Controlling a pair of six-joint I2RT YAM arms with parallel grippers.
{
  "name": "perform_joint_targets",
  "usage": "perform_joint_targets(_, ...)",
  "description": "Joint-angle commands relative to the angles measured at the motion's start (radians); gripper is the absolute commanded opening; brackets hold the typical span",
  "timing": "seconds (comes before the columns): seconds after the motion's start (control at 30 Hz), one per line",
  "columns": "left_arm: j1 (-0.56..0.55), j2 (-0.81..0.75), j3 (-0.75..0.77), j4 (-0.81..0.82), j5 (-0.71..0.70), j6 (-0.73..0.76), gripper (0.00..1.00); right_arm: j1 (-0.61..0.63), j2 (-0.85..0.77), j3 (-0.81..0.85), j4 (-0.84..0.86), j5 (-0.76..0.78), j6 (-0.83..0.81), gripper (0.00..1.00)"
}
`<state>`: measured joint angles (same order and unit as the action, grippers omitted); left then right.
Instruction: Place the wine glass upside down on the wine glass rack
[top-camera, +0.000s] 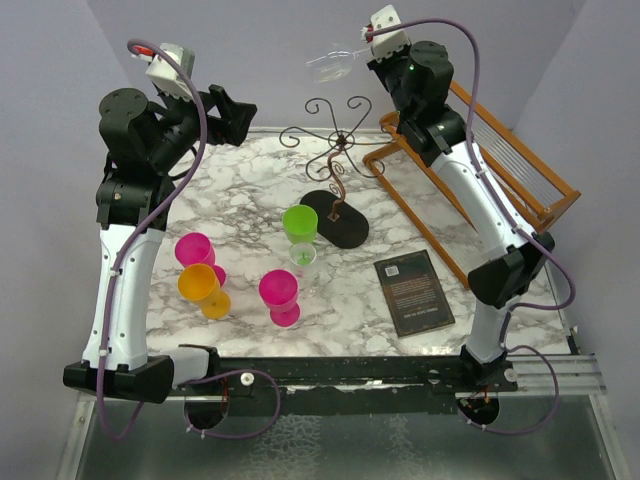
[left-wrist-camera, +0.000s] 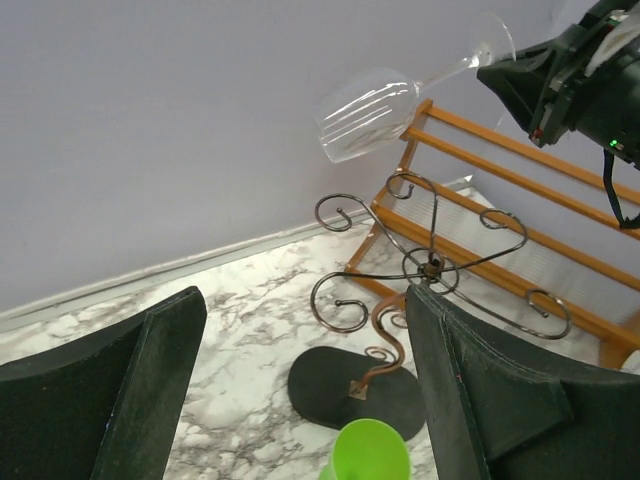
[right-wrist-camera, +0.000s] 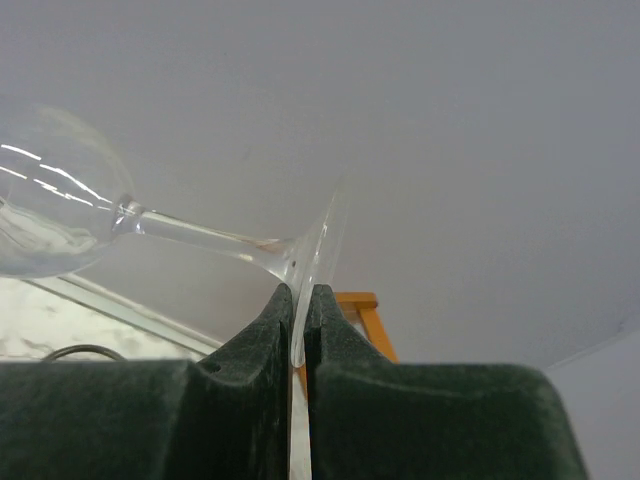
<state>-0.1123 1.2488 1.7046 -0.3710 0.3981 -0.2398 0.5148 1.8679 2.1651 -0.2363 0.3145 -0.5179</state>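
Note:
My right gripper (top-camera: 366, 40) is shut on the foot of a clear wine glass (top-camera: 328, 66). It holds the glass high in the air, nearly sideways, bowl toward the left and slightly down, above and behind the wine glass rack (top-camera: 334, 150). The right wrist view shows the foot (right-wrist-camera: 310, 250) pinched between my fingers (right-wrist-camera: 275, 320) and the bowl (right-wrist-camera: 50, 205) at the left. The left wrist view shows the glass (left-wrist-camera: 368, 112) above the rack's curled arms (left-wrist-camera: 430, 265). My left gripper (top-camera: 237, 115) is open, empty, raised at the back left.
A wooden slatted dish rack (top-camera: 480, 160) stands at the back right. Plastic goblets stand on the marble table (top-camera: 240, 190): green (top-camera: 299, 226), pink (top-camera: 196, 252), orange (top-camera: 201, 288), magenta (top-camera: 280, 296), and a small clear cup (top-camera: 303, 260). A dark book (top-camera: 413, 292) lies front right.

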Motion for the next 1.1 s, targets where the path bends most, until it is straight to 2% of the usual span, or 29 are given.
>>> perform_joint_targets(0.0, 0.002, -0.027, -0.02, -0.019, -0.046, 0.106, 0.84, -0.006, 0.073, 0.096, 0.159, 0.09, -0.234, 0.01)
perform_joint_targets(0.17, 0.002, -0.032, -0.034, -0.018, -0.032, 0.133, 0.84, -0.006, 0.142, 0.108, 0.166, 0.053, -0.391, 0.01)
perform_joint_targets(0.33, 0.002, -0.031, -0.034, -0.013, -0.025, 0.146, 0.84, -0.006, 0.157, 0.074, 0.143, -0.012, -0.471, 0.01)
perform_joint_targets(0.77, 0.002, -0.019, -0.061, 0.038, -0.036, 0.169, 0.84, -0.006, 0.093, -0.052, 0.12, -0.215, -0.743, 0.01)
perform_joint_targets(1.07, 0.002, -0.019, -0.077, 0.055, -0.055, 0.184, 0.84, -0.006, 0.076, -0.036, 0.009, -0.333, -0.836, 0.01)
